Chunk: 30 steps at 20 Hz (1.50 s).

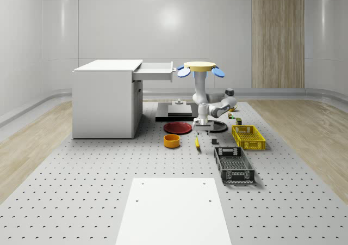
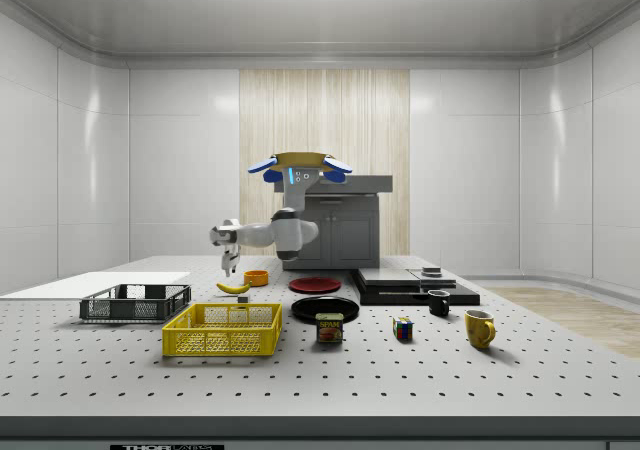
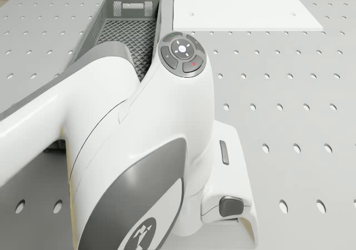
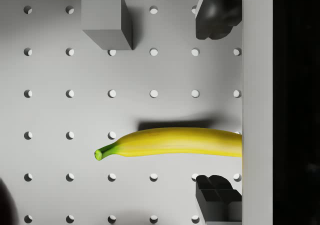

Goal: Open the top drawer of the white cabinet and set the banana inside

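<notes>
The yellow banana lies flat on the perforated table, also seen as banana and banana. My gripper hangs open a little above it, pointing down; the banana runs between the two dark fingertips, nearer one of them, untouched. The gripper shows a gap to the fruit below. The drone hovers in front of the white cabinet, whose top drawer stands pulled out. The arm reaches down from the drone.
Around the banana are an orange bowl, a red plate, a black plate, a small grey block, a yellow basket and a dark basket. A white panel lies at the front.
</notes>
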### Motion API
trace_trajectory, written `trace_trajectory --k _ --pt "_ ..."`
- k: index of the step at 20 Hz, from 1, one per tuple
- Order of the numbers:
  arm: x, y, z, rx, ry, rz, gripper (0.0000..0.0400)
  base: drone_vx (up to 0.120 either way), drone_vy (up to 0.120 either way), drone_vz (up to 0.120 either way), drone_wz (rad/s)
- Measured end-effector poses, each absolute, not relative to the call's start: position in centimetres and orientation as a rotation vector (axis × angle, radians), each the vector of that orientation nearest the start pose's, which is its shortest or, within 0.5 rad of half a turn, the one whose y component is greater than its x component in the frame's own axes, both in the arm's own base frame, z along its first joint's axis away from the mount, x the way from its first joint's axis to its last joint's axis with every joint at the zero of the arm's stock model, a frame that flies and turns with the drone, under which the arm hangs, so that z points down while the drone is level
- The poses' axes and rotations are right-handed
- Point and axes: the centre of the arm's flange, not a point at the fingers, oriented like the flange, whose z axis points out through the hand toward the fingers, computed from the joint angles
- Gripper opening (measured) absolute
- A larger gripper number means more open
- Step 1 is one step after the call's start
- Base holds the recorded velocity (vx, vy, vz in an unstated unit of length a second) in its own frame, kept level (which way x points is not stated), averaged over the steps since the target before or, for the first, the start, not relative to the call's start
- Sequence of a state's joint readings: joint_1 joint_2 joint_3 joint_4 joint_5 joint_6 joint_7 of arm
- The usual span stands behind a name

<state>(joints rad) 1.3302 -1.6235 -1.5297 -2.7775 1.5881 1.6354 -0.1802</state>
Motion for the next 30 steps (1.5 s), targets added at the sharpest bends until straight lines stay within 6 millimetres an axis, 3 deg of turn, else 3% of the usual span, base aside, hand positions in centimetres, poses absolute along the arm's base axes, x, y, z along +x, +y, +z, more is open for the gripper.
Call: trace_trajectory --k 4,15,30 --pt "34.0 3.3 45.6 -0.002 -0.001 0.785 0.04 0.0 0.0 0.0 0.0" --pt "34.1 6.1 48.9 -0.002 -0.001 0.785 0.04 0.0 0.0 0.0 0.0" --pt "34.1 6.9 53.3 -0.002 -0.001 0.785 0.04 0.0 0.0 0.0 0.0"
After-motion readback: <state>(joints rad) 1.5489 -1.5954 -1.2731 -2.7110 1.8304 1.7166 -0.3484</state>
